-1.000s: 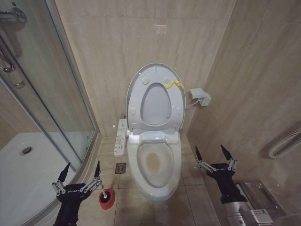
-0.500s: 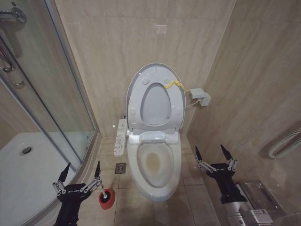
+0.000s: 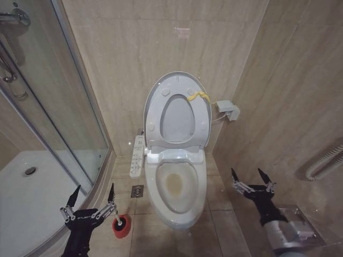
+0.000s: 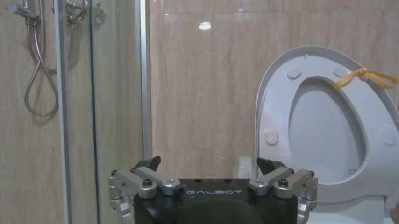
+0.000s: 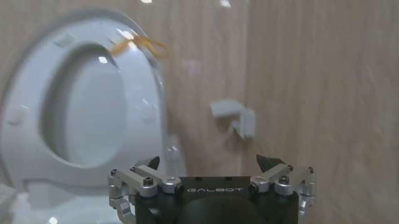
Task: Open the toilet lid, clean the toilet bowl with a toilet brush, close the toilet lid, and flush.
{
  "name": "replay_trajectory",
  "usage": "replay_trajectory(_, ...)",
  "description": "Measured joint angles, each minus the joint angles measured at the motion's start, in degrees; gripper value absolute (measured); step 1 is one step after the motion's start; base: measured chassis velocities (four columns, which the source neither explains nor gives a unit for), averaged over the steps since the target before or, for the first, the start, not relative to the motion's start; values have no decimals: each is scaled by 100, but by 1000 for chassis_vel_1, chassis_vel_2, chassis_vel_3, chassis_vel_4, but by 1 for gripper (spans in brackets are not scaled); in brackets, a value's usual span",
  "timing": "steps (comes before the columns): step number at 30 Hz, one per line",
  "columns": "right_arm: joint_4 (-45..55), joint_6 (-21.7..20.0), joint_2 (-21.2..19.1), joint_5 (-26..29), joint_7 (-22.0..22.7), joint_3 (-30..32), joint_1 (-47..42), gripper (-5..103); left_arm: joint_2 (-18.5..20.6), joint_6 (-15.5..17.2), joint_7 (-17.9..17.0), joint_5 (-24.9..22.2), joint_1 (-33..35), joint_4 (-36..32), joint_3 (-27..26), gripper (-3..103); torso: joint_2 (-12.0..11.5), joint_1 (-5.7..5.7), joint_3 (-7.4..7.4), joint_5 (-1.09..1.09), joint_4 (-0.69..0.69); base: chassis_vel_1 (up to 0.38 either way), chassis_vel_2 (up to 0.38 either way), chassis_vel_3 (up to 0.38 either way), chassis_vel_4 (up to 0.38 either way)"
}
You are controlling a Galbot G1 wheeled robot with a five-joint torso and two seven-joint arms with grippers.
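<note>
The toilet lid (image 3: 177, 76) stands raised against the back wall, and the white seat ring (image 3: 154, 115) is up in front of it. A yellow strap (image 3: 199, 97) hangs at the lid's top edge. Below them the toilet bowl (image 3: 177, 184) lies uncovered, with a brownish stain inside. On the floor left of the bowl, the toilet brush (image 3: 111, 216) sits in its red holder (image 3: 122, 227), its thin white handle leaning up toward my left gripper (image 3: 92, 194). That gripper hangs open just above and left of the holder. My right gripper (image 3: 247, 173) is open, low to the right of the bowl.
A glass shower enclosure with a white tray (image 3: 32, 187) fills the left side. A white control panel (image 3: 138, 155) and a floor drain (image 3: 137, 190) sit left of the bowl. A wall box (image 3: 228, 110), a grey hose (image 3: 324, 163) and a clear box (image 3: 293, 218) are on the right.
My right gripper has moved a little to the right and down, away from the bowl. The left gripper, the brush and the lid have not moved.
</note>
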Motion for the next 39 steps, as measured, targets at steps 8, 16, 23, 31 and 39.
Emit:
replay_trajectory(8, -260, -900, -65, 732, -174, 597, 274, 100, 0, -2, 0, -2, -1, 3, 0, 100, 0, 0, 0, 0, 0, 0, 0, 0, 0)
replay_trajectory(16, -174, -920, -101, 1092, 60, 338, 591, 100, 1, -2, 0, -3, -2, 5, 0, 100, 0, 0, 0, 0, -5, 0, 0, 0, 0)
replay_trajectory(23, 83, -827, -172, 1745, 567, -241, 1250, 100, 1, -3, 1, -3, -2, 7, 0, 100, 0, 1, 0, -1, -2, 0, 0, 0, 0)
replay_trajectory(31, -129, -775, -268, 1724, 577, -300, 1466, 100, 1, -2, 1, -3, -2, 6, 0, 100, 0, 0, 0, -1, -3, 0, 0, 0, 0)
replay_trajectory(39, -1439, -393, -823, 1260, 575, -553, 2646, 100, 0, -2, 1, -3, -2, 6, 0, 100, -1, 1, 1, 1, 5, 0, 0, 0, 0)
